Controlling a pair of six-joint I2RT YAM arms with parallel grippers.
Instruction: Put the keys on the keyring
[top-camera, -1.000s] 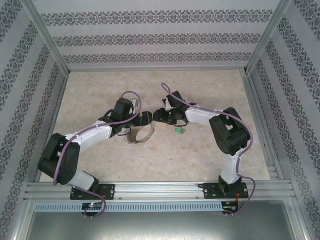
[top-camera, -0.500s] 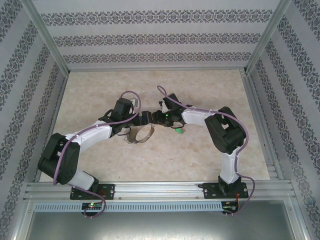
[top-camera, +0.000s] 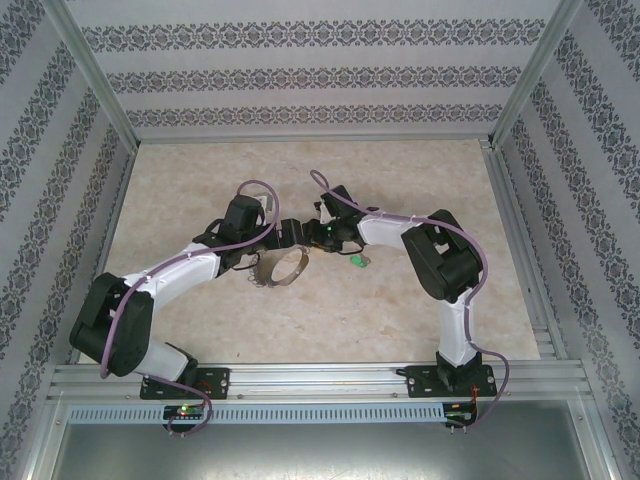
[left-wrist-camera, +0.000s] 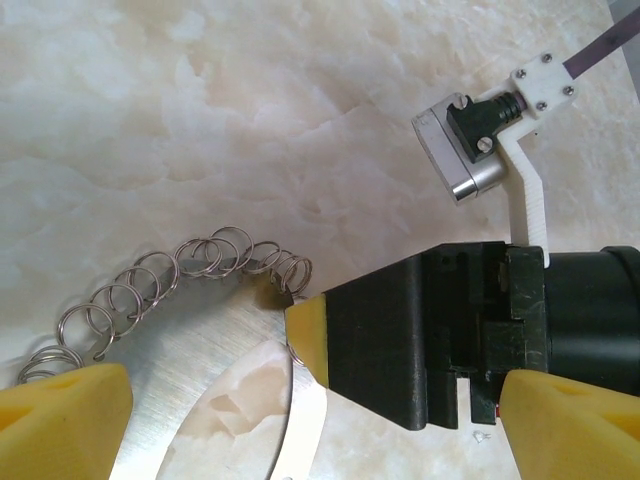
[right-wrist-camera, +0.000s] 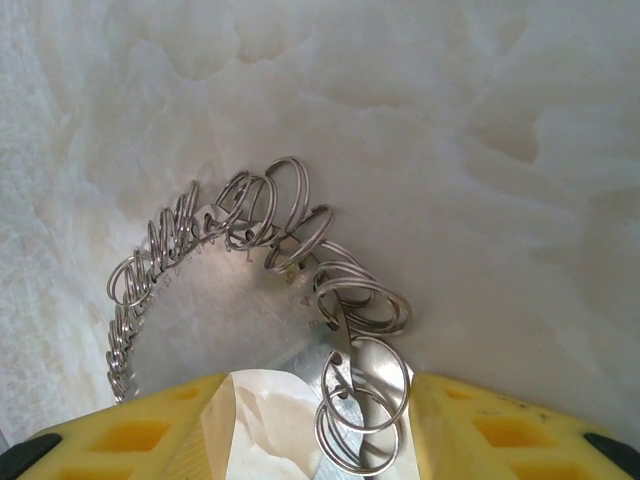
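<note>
A pale, marbled beige tabletop (top-camera: 200, 330) lies evenly lit, framed by aluminium rails (top-camera: 320, 375) near and at both sides, with walls (top-camera: 320, 60) of grey ornamental-striped wallpaper left, right and far.

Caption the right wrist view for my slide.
The keyring, edged with small wire rings, between the right hand's yellow fingertips over a pale marbled table.

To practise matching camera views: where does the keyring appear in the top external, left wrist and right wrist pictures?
Top external: keyring, just left of centre.
Left wrist: keyring, lower left quarter.
Right wrist: keyring, centre to lower middle.
Shared landmark: the small split rings along its edge.
</note>
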